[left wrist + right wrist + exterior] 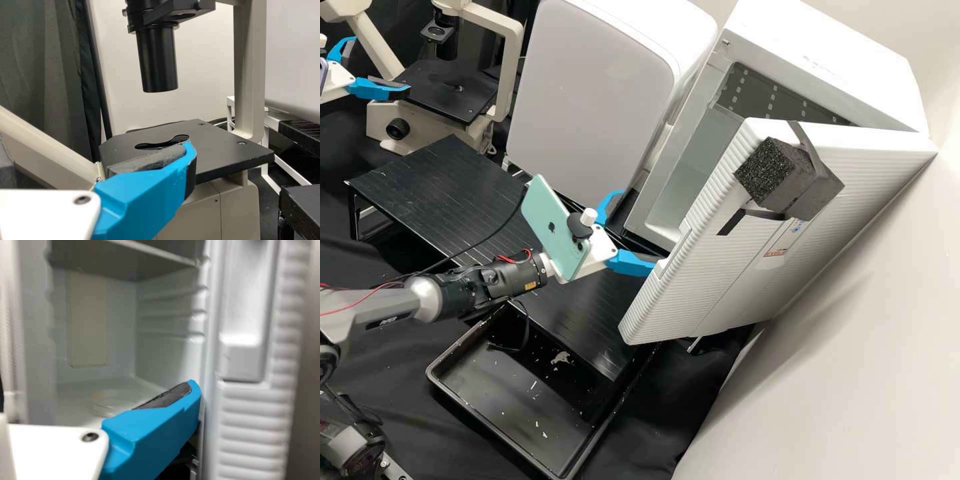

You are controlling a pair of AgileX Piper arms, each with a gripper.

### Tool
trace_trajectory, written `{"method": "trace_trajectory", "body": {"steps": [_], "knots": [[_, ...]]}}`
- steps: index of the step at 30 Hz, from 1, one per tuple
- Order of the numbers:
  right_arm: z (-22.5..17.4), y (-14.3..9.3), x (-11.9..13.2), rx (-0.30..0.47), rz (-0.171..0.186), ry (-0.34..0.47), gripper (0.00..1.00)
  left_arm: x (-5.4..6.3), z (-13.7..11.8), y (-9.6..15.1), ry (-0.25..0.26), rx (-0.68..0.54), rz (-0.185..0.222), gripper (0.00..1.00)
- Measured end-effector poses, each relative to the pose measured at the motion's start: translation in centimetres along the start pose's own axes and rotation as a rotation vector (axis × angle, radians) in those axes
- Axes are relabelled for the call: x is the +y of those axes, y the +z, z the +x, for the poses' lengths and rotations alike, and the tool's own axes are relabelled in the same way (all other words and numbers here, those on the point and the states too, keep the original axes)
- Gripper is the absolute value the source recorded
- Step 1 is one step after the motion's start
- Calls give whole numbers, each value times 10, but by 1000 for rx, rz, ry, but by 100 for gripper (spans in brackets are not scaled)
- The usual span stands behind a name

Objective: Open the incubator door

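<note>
White ribbed plastic, your incubator door (747, 280) stands part open, right of centre in the high view. Your right gripper (640, 230), mid-frame, is spread and grasping nothing, one finger (630, 263) beside the door's free edge, probably so you can push from inside. Your left gripper (381, 65), upper left, is also parted and empty. Count one door, two grippers, one shelf (125, 262) and one clear dish (112, 404) in the chamber (167, 360)
</note>
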Motion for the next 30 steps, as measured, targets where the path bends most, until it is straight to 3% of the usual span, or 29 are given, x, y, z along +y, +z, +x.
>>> {"method": "trace_trajectory", "body": {"steps": [5,10,17,20,22,23,25,27,30], "knots": [[5,12,7,-52,-14,33,100,0,0,0,0,0,0,100],[4,22,16,-102,18,103,100,0,0,0,0,0,0,100],[-2,24,16,-106,32,105,100,0,0,0,0,0,0,100],[-6,22,10,-47,74,67,100,0,0,0,0,0,0,100],[-10,19,4,34,93,47,100,0,0,0,0,0,0,100],[-14,18,0,103,121,51,100,0,0,0,0,0,0,100],[-20,15,-8,216,144,28,100,0,0,0,0,0,0,100],[-28,11,-14,294,174,-7,100,0,0,0,0,0,0,100],[-36,6,-23,361,189,-69,100,0,0,0,0,0,0,100]]}}
